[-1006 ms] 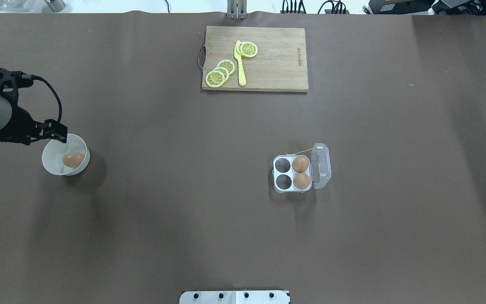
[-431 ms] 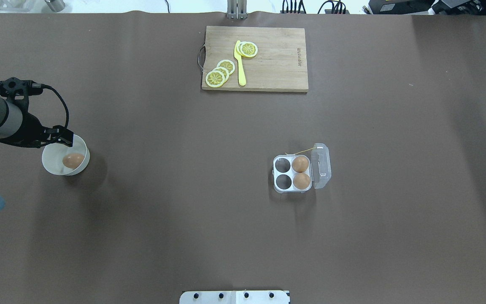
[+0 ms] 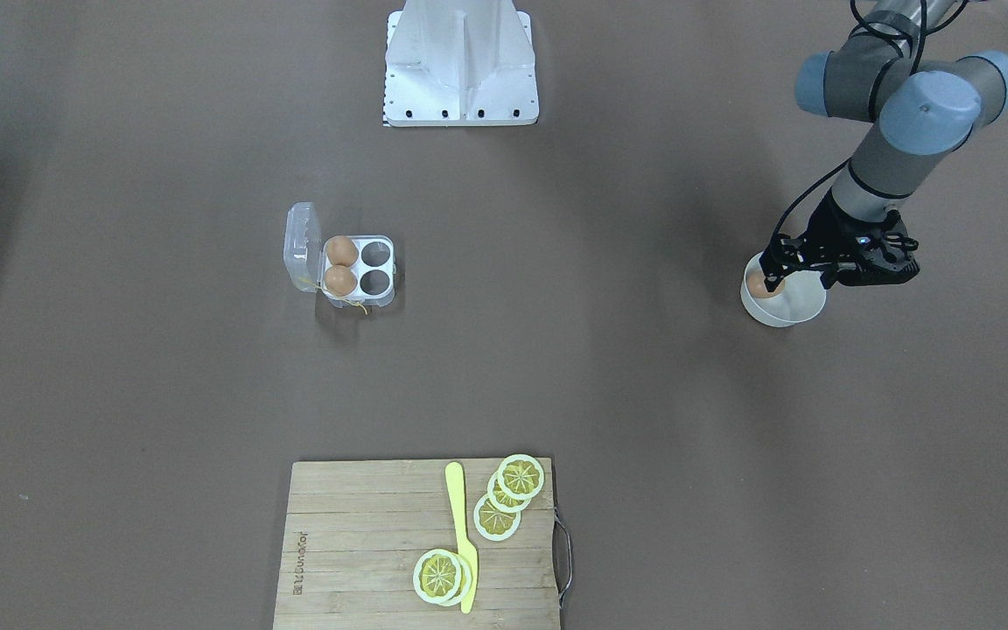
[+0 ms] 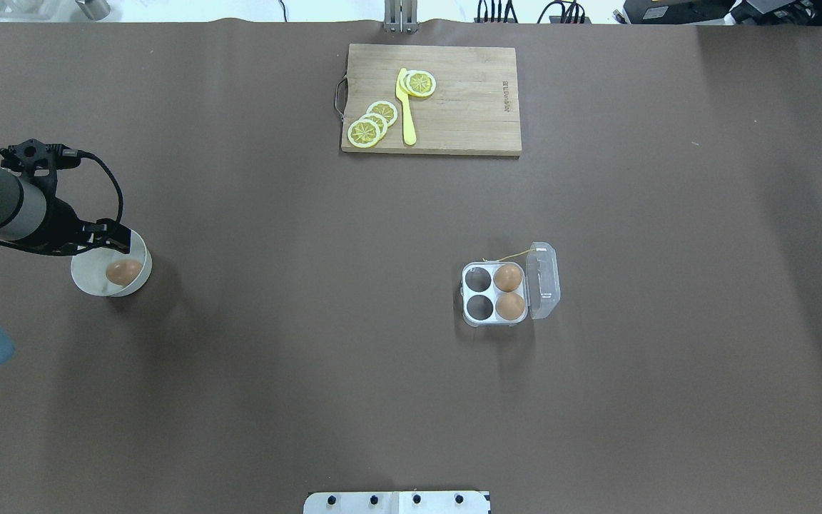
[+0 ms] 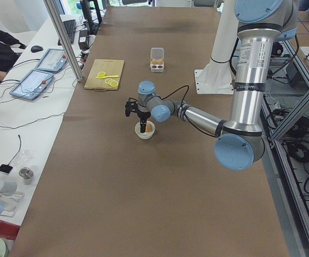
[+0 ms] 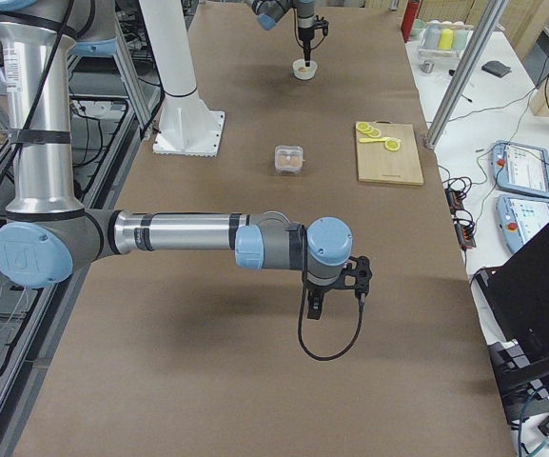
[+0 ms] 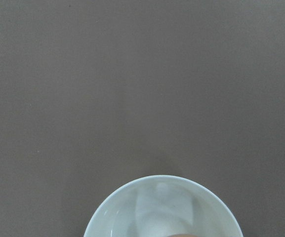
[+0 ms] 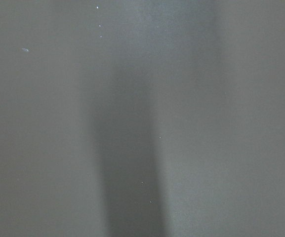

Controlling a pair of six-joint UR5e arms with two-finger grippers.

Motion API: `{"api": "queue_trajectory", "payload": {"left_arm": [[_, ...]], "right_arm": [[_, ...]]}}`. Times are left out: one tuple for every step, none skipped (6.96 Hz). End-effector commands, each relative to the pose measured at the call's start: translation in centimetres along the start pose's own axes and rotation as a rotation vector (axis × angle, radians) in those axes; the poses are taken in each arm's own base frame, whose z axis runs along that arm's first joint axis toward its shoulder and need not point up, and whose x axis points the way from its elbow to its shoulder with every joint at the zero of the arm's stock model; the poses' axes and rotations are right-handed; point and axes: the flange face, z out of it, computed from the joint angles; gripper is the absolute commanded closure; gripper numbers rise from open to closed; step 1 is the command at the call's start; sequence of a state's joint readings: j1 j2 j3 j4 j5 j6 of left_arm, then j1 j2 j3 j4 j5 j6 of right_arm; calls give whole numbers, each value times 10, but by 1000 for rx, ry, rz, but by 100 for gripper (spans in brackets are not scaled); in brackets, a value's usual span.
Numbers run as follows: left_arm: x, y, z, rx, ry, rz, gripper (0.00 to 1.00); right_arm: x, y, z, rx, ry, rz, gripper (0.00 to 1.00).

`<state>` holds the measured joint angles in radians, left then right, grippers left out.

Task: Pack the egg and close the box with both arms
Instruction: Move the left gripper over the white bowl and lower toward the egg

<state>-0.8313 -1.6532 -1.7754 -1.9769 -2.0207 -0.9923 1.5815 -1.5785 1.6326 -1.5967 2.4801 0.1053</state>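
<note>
The egg [image 4: 124, 271] lies on its side in the white bowl [image 4: 87, 283], long axis roughly along the table [image 4: 311, 371] – the left tool [image 4: 117, 241] points down over the bowl's far rim, its spread unclear – the right tool [image 6: 318, 307] points down over bare table

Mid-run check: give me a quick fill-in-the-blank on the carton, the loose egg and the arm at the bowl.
The box holds ____ eggs. Its lid is ____. The egg left to pack lies in the white bowl, with the gripper of the ____ arm at the bowl's rim.
Missing words: two; open; left.
</note>
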Motion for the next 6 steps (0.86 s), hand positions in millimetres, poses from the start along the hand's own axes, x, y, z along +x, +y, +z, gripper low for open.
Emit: {"api": "queue_trajectory", "payload": {"left_arm": [[3, 7, 10, -18, -6, 5, 11], [6, 10, 13, -25, -6, 8, 10], [9, 12, 15, -30, -5, 5, 10], [9, 13, 16, -32, -6, 5, 10], [8, 13, 16, -33, -7, 4, 10], [8, 14, 20, -37, -10, 5, 10]], "right_arm": [[0, -1, 0, 0, 0, 1, 0], [0, -1, 0, 1, 1, 0, 0], [0, -1, 1, -1, 1, -1, 0], [0, -1, 1, -1, 1, -1, 0], [0, -1, 1, -1, 1, 0, 0], [0, -1, 1, -1, 1, 0, 0]]}}
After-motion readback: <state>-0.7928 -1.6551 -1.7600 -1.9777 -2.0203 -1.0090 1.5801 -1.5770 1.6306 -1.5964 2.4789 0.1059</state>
